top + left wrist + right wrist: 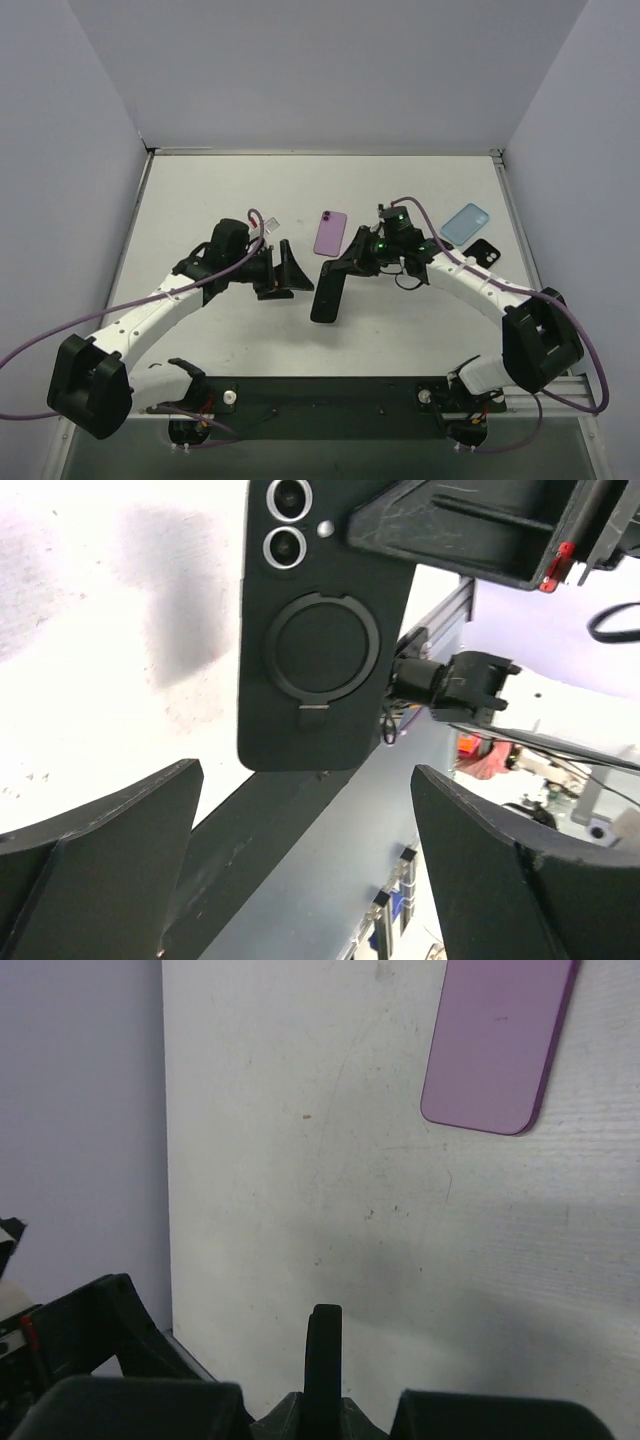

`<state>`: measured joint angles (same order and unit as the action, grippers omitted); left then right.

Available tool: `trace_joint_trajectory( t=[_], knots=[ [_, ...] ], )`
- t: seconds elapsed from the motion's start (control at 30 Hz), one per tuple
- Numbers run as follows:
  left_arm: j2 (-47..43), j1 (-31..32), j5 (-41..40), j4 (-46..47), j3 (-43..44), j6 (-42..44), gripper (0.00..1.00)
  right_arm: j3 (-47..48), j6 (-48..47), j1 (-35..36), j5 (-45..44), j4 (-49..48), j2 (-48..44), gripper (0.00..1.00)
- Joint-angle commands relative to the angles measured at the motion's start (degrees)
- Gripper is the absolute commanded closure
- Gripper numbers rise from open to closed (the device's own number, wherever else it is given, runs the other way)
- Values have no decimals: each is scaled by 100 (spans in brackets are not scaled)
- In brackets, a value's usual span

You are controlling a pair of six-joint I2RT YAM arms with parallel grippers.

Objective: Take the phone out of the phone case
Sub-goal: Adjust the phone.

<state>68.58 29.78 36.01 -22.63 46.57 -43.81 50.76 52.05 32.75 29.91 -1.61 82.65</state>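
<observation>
Bright even light, soft shadows

Robot lab: white table (300, 190), plain partition walls (320, 70)

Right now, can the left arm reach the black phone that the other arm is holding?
Probably yes: the left gripper is open and faces the black phone, with nothing between them.

A white surface (300, 190), walled on three sides, carries three flat items: a purple phone (331, 232) lying near the middle, a light blue case (466, 222) towards the far right edge, and a black case (482, 251) just beside it, on the nearer side
</observation>
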Motion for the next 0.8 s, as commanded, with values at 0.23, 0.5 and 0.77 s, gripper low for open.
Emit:
trace_joint_trajectory(
  t=[0.23, 0.5, 0.77],
  knots=[
    [261, -210, 1593, 3622, -1176, -1489, 3, -901, 332, -515, 2168, -2001, -900, 100],
    [692, 1, 1813, 4924, -1413, -2201, 11, -1402, 1560, -498, 2748, -4282, -672, 100],
    [736, 72, 1778, 5445, -1449, -2571, 50, -1772, 2722, -375, 2941, -6431, 110, 100]
  ],
)
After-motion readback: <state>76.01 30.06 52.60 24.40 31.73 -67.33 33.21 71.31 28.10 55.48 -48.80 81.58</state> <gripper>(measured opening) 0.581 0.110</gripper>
